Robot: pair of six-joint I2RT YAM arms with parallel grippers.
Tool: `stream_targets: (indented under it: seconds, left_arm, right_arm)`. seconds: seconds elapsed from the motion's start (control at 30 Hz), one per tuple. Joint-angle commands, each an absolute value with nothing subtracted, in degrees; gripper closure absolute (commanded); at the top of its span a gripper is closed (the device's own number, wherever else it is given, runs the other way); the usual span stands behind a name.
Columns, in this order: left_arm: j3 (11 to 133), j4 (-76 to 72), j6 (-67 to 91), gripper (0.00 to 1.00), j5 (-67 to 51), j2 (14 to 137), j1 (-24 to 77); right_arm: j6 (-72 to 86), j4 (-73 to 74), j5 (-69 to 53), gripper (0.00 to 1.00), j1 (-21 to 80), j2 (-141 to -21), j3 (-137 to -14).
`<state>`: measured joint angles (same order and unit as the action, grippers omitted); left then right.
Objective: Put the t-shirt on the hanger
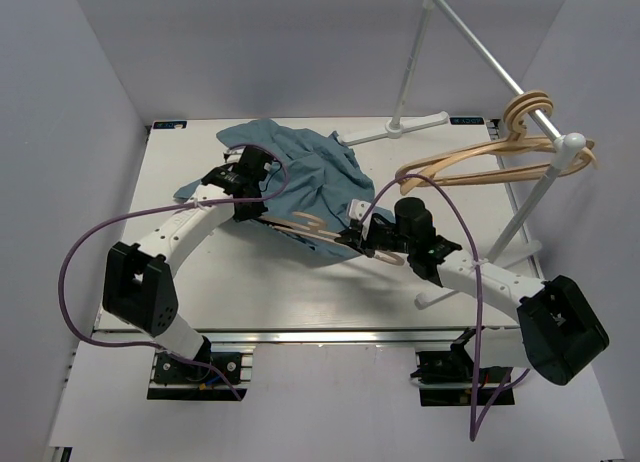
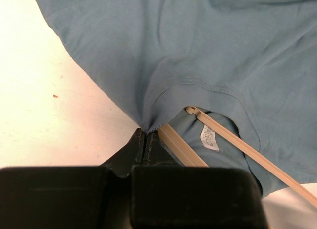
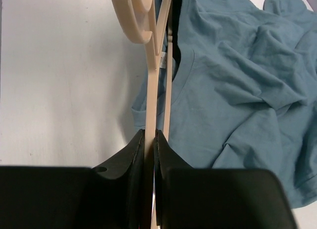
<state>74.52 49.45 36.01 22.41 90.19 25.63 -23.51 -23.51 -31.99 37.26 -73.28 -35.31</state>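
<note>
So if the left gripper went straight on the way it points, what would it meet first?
The t-shirt: the left gripper pinches its collar edge, with more shirt fabric directly beyond. The hanger runs just right of that line, likely missed, though depth is unclear.

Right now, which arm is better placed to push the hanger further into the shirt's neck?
Right: the right gripper clamps the hanger, whose arm runs into the neck opening. The left gripper is pinching the t-shirt by its collar.
</note>
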Motion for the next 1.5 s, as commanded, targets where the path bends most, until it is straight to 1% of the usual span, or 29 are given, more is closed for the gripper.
stream_targets:
  seconds: [0.0,0.1,0.2,0.37,0.6,0.9,1.1,1.33,1.47]
  left_arm:
    - [76.2,49.93,35.25,1.0,24.0,85.52,25.58]
    - [76.11,48.08,33.67,1.0,22.42,84.73,25.58]
    - [76.99,46.94,31.74,1.0,19.17,84.2,25.58]
    - [75.94,42.73,28.83,1.0,15.04,81.13,25.58]
    - [74.97,40.43,27.42,1.0,12.04,77.87,25.58]
    - [75.24,41.4,27.33,0.99,12.66,77.61,25.58]
    - [74.44,40.26,26.28,0.99,10.29,77.43,25.58]
    - [74.27,38.85,24.96,0.99,5.9,77.25,25.58]
    - [73.83,38.24,24.09,1.0,2.56,77.17,25.58]
  right_arm:
    - [-27.6,-20.93,-35.76,1.0,37.7,-72.16,-39.11]
    - [-25.93,-21.35,-37.17,1.0,37.62,-70.32,-37.63]
    - [-22.42,-29.6,-37.44,1.0,37.71,-70.05,-34.99]
    - [-15.75,-41.54,-35.42,1.0,37.62,-73.21,-34.54]
    - [-10.38,-49.82,-32.0,1.0,37.62,-79.01,-37.0]
    - [-16.25,-48.69,-33.57,1.0,37.62,-77.79,-37.18]
    - [-21.27,-42.28,-37.43,1.0,37.62,-77.25,-39.98]
    - [-21.27,-44.29,-41.65,1.0,37.62,-80.15,-42.53]
    - [-18.38,-44.65,-41.05,1.0,37.62,-83.48,-45.35]
